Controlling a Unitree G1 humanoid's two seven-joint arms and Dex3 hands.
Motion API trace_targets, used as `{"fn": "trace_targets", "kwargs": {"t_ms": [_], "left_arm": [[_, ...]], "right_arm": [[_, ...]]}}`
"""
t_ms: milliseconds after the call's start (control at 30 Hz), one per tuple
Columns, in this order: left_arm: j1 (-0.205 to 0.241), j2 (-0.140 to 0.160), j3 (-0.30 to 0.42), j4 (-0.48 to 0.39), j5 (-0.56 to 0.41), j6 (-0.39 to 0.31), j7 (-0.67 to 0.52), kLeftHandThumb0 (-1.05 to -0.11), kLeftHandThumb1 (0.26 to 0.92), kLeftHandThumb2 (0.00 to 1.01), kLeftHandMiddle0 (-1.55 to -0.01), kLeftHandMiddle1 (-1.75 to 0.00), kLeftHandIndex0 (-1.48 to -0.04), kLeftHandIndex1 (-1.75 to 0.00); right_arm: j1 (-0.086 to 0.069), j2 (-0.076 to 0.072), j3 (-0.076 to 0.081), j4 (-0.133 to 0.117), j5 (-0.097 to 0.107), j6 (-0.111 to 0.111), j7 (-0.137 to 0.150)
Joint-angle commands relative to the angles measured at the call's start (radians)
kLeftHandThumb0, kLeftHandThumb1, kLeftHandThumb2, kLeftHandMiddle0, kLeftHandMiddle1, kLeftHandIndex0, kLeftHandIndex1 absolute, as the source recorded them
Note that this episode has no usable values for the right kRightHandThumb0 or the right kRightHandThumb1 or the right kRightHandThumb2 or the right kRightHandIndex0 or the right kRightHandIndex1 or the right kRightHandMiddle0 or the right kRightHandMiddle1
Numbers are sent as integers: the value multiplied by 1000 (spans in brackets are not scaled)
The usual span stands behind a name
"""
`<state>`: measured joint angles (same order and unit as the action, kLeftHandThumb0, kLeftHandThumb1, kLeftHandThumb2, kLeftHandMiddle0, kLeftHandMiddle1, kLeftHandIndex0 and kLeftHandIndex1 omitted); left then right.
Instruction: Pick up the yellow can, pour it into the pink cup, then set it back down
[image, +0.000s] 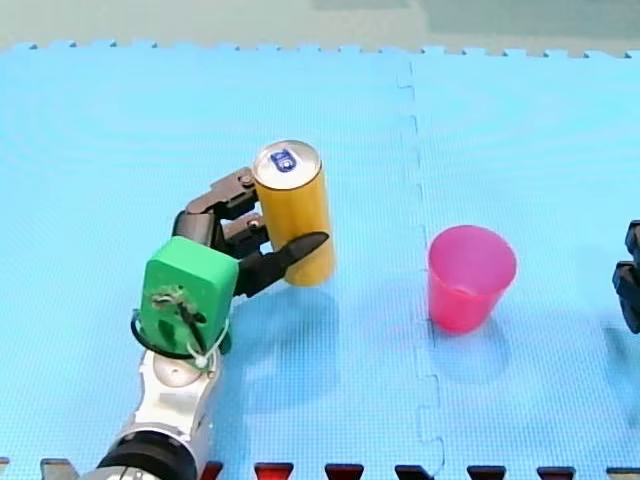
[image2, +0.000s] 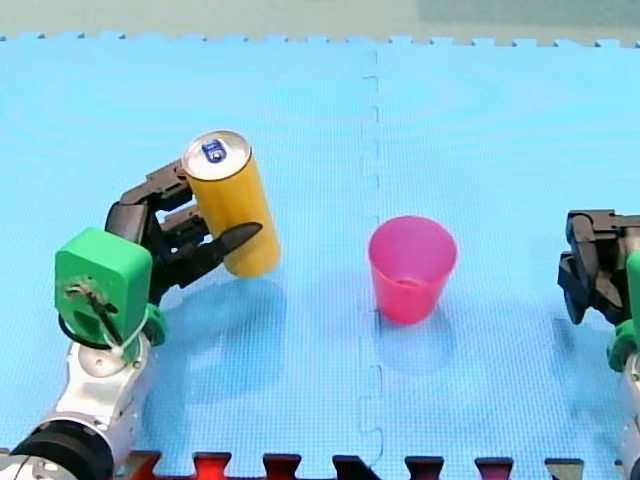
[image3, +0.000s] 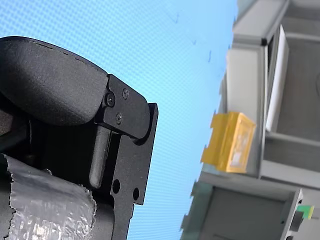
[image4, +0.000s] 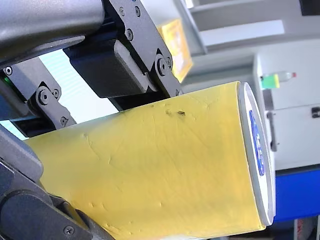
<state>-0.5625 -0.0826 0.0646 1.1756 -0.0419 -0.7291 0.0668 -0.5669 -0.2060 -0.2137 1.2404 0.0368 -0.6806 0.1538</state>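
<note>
The pink cup (image: 470, 275) is standing upright and open-mouthed on the blue foam mat (image: 520, 130), off to the robot's right of the yellow can (image: 295, 215), with a bare strip of mat and a seam lying between the two. The can is standing nearly upright, its long axis running almost vertical and its top leaning slightly away from the cup, and what is left is to set it back down on the mat. The left hand (image: 245, 240) is the one doing the work: it is wrapping the can's lower half from the left side, one finger (image: 298, 250) crossing the front of the can and the others pressing in from behind, closed narrowly on it. Whether the can's base is touching the mat I cannot tell. The right hand (image2: 595, 265) is showing at the mat's right edge, beyond the cup and apart from it
</note>
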Motion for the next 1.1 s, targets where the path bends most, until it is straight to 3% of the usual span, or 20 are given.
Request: {"fn": "trace_targets", "kwargs": {"t_ms": [0, 433, 600, 733, 967, 1067], "left_arm": [[1, -2, 15, -5, -7, 1, -10, -359, 789, 2, -1323, -10, -1201, 0], [12, -19, 46, -8, 6, 0, -28, -349, 791, 0, -1324, -4, -1196, 0], [17, -24, 30, 7, 49, -32, 6, -348, 791, 0, -1320, -1, -1195, 0], [24, -17, -13, 16, 139, -54, 108, -348, 793, 1, -1318, 0, -1195, 0], [45, 17, -154, 46, 383, -30, 402, -352, 799, 2, -1279, 0, -1195, 0], [52, 21, -183, 59, 428, -18, 451, -355, 810, 6, -1279, -2, -1194, 0]], "right_arm": [[2, -7, -3, -3, 5, 3, 1], [9, -8, -4, -8, 6, -1, 7], [9, -8, -4, -9, 5, -2, 7], [11, -9, -3, -9, 3, -3, 5], [13, -10, -7, -11, 6, -5, 8], [17, -10, -7, -11, 6, -9, 9]]}}
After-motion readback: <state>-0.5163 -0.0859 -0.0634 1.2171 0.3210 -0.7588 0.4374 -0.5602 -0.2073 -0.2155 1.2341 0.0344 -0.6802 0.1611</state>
